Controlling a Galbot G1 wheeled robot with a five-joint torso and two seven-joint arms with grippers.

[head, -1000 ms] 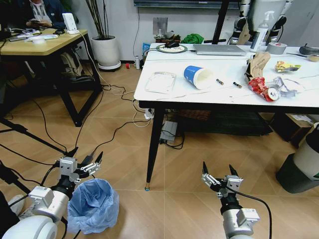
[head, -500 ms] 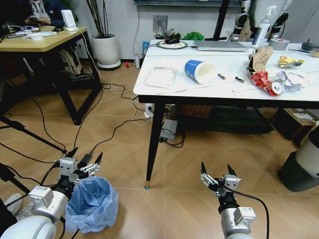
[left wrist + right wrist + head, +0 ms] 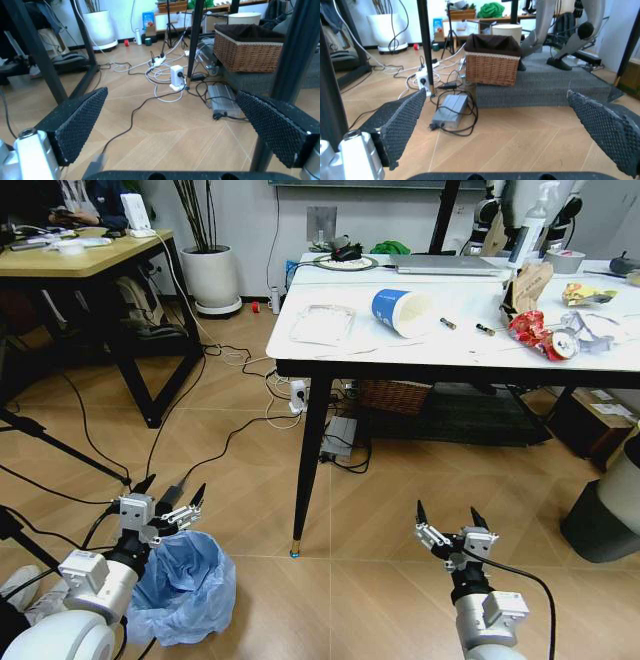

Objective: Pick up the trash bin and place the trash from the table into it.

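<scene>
Your left gripper [image 3: 168, 500] hung low over the wooden floor with its fingers spread wide and nothing between them, just above and beside the rim of the trash bin [image 3: 185, 585], which stood on the floor at your lower left, its crinkly blue bag open at the top. Your right gripper [image 3: 452, 527] was also down near the floor, in front of the table [image 3: 450, 345] and to the right of its front black leg, jaws wide apart and empty. From the left wrist you could see both textured pads [image 3: 75, 125] splayed to either side, with floor cables, a white power strip [image 3: 176, 73] and a wicker basket [image 3: 247, 47] beyond them under the table. From the right wrist the same basket [image 3: 492, 60] sat ahead on a grey mat, again with the pads [image 3: 400, 123] far apart. The trash lay up on the white tabletop, well apart from the bin: a blue-white paper cup [image 3: 401, 311] on its side near the middle, a clear plastic tray [image 3: 322, 325] toward the left end, a brown cardboard piece [image 3: 530, 283] standing near the back, and a crushed red drink can beside crumpled clear wrapping [image 3: 595, 330] at the right end.
</scene>
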